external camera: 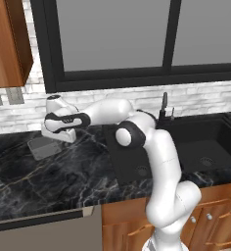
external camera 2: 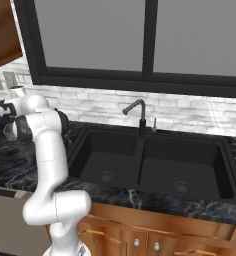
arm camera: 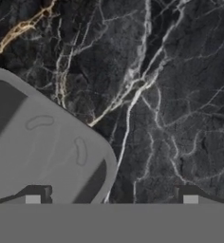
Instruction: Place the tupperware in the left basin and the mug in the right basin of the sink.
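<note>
I have the gripper (arm camera: 111, 197) hanging over the black marble counter (external camera: 19, 181), well to the left of the sink (external camera 2: 155, 160); in the hand view its two small dark finger tips (arm camera: 38, 193) stand far apart, one at each side of the lower edge, with nothing clamped between them. Under the left tip lies the tupperware (arm camera: 38, 142): a translucent grey plastic container, rectangular with rounded corners and a raised rim, its floor smooth with two faint curved embossed marks; one corner of it reaches in toward the middle of the hand view, and the other tip sits over bare stone. In the left base view I see the same container (external camera: 43, 147) flat on the counter, just below and left of the white hand, close to the brick backsplash (external camera: 205, 95).

The stone is glossy black with white veins and one amber streak; the sink is matte black, a wide rectangle split by a central divider. The left basin (external camera 2: 107, 160) and the right basin (external camera 2: 182, 170) each show a round drain in the floor; a black gooseneck faucet (external camera 2: 136, 112) rises behind the divider. The arm's smooth white links bend over the left basin of the sink in the left base view. I cannot pick out the mug. Wooden cabinet fronts (external camera 2: 155, 235) run below the counter, and a dark-framed window (external camera 2: 145, 40) sits above the pale brick.
</note>
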You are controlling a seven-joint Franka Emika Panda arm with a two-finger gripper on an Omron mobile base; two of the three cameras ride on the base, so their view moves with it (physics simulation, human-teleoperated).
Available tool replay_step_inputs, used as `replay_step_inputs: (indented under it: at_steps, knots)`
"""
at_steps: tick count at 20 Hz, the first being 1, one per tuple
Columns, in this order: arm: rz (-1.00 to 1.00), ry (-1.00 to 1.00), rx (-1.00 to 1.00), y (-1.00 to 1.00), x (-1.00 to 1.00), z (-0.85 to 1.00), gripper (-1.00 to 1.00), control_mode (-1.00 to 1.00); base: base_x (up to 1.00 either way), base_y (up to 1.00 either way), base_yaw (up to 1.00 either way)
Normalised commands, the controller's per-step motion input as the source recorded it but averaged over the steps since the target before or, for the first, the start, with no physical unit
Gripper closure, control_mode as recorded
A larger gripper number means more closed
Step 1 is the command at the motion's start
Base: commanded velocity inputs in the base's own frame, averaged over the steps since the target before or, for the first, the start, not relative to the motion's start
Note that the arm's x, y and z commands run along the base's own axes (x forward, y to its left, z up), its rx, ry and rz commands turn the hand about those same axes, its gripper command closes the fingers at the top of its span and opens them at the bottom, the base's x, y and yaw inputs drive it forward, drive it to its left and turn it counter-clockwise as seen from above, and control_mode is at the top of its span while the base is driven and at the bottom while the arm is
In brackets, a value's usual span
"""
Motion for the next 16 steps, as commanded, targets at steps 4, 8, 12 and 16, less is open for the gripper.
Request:
replay_step_inputs:
  at_steps: [4, 8, 12, 16]
  knots:
    - [0.00, 0.10, 0.00, 0.00, 0.00, -0.14, -1.00, -1.00, 0.00, 0.00, 0.00]
    - [-0.01, 0.04, 0.00, 0.00, 0.00, -0.17, -1.00, -1.00, 0.00, 0.00, 0.00]
    - [-0.01, 0.00, 0.00, 0.00, 0.00, -0.15, 1.00, -1.00, 0.00, 0.00, 0.00]
    - [-0.06, 0.00, 0.00, -0.01, -0.04, -0.04, 1.00, -1.00, 0.00, 0.00, 0.00]
